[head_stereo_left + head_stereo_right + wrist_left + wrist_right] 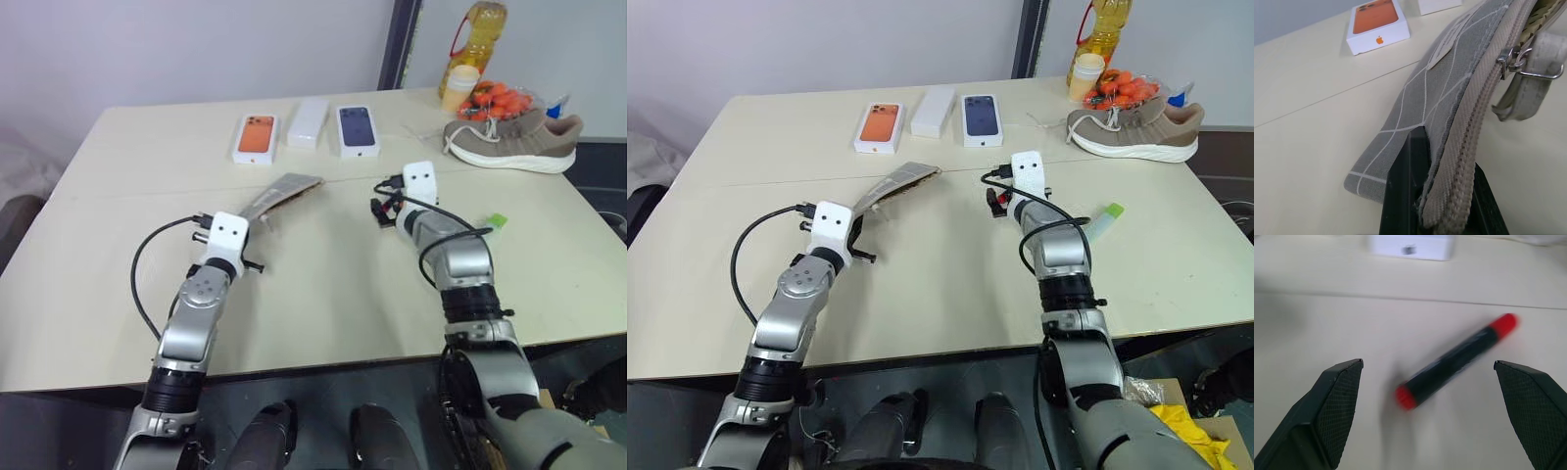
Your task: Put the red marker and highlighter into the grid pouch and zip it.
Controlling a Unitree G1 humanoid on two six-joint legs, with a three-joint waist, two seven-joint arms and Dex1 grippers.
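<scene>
The left claw [1442, 196] is clamped on the pouch's [1449, 93] end; the right claw [1430, 416], fingers apart, has the marker [1457, 360] lying between them, seemingly untouched.

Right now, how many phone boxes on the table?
3, in a row at the far edge: orange box on the left, plain white box in the middle, dark blue box on the right.

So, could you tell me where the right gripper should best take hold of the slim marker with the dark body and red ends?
Probably across the middle of the slim marker's dark barrel, coming straight down from above. It lies flat and slanted on the pale tabletop, between the right gripper's wide-open black fingers, so turning the wrist to pinch the barrel's long sides would help.
</scene>
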